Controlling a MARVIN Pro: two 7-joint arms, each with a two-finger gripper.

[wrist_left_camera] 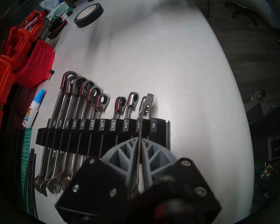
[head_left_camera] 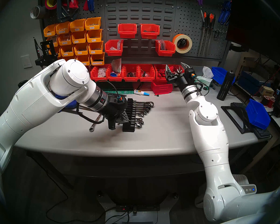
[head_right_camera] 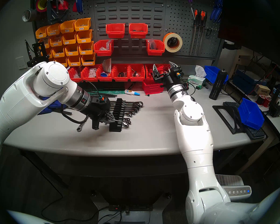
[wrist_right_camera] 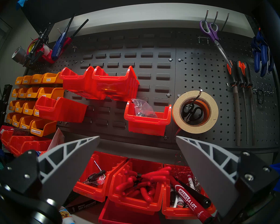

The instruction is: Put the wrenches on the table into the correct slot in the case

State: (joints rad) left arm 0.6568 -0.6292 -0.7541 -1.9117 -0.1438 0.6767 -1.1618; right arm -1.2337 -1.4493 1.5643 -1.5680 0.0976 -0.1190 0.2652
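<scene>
Chrome glints between our left claw's (wrist_left_camera: 139, 147) grey fingers (wrist_left_camera: 121, 155), which pinch the shorter wrench (wrist_left_camera: 142, 115) by its shaft over the black case (wrist_left_camera: 103, 138), its ring end lying past the slots near the 1/4 label. Our longer wrench (head_left_camera: 94, 124) lies loose on the grey worktop (head_left_camera: 160, 121), left of the case and partly under our left arm. Our right claw (wrist_right_camera: 137, 154) hangs wide and empty, raised toward the red bins (wrist_right_camera: 136, 186) at the far side.

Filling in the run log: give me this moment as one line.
left end effector: shut on short wrench, over rack | right end effector: open, idle | long wrench: on table
</scene>
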